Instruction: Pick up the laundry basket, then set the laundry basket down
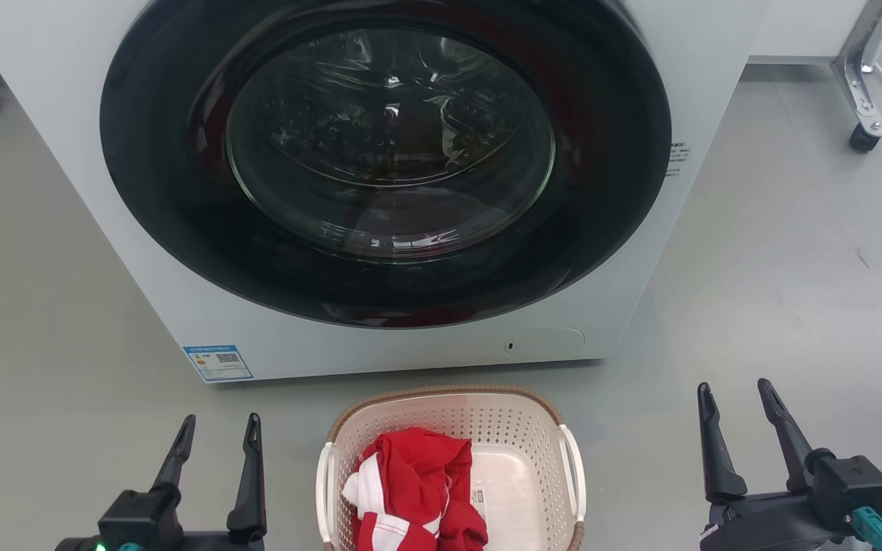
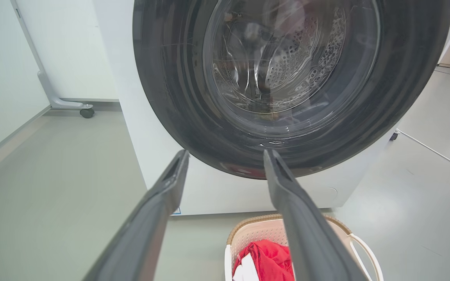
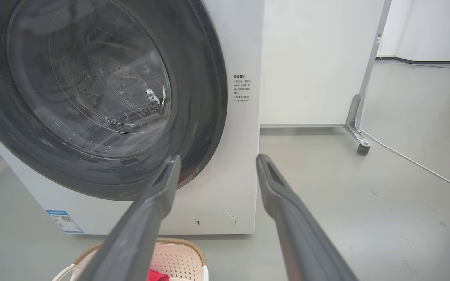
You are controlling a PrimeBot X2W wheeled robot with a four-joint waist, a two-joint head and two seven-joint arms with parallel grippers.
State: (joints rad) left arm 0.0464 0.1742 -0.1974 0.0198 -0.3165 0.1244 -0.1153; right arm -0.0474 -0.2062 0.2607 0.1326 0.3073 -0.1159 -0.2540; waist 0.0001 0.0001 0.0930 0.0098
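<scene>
- Our claws both hang released and empty: left gripper (image 1: 219, 421) near-left, right gripper (image 1: 736, 386) near-right.
- Between them we see the laundry basket (image 1: 517, 428) on the floor (image 1: 778, 252), holding a red garment (image 1: 418, 482).
- Just beyond stands the washer (image 1: 410, 352), door shut.

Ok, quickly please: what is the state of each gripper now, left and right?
Left gripper: open, holding nothing.
Right gripper: open, holding nothing.
</scene>
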